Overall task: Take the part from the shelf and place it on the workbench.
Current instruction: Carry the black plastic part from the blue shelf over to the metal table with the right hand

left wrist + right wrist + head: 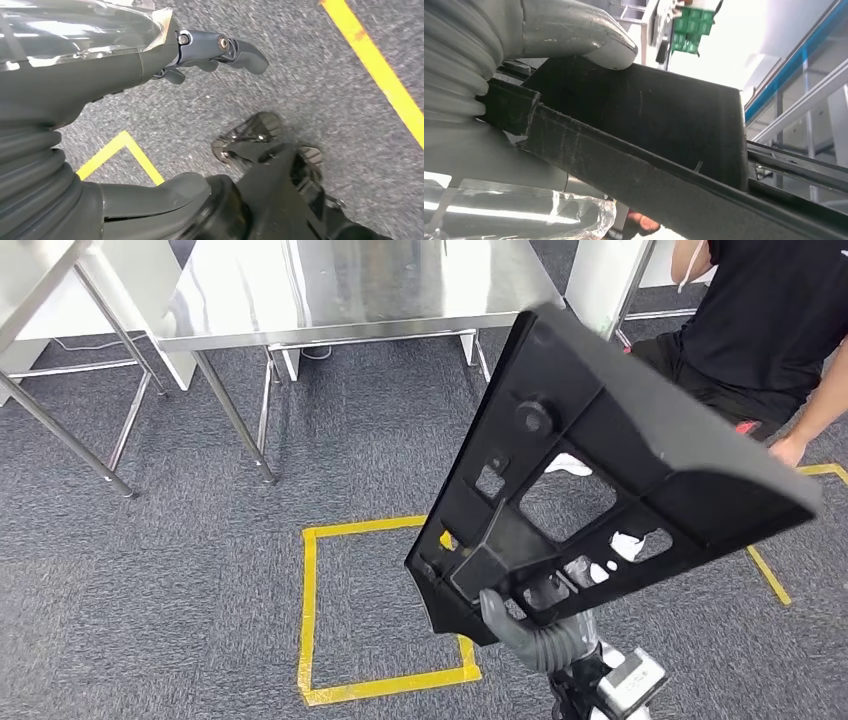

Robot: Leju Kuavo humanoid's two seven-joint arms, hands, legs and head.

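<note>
- One black part (600, 460), big and flat with cut-outs, held up tilted in the right hand (520, 625); thumb (589, 42) pressed on its upper face in the right wrist view, so it's grasped at the low corner only.
- Left hand (220, 50) hangs over the carpet, fingers apart, holding nothing.
- Step judged: holding the part up, nearly still; part still in the air, not yet placed.
- To do it well: keep the grip firm, since a corner hold on a long part probably lets it swing; raise the far edge above the bench rim before moving in, lay it flat.
- Room: open carpet with a yellow tape square (310, 610) ahead; bench legs (235, 420) near the path; a seated person (770, 330) is just beside the part's far edge, so swing away from them.
</note>
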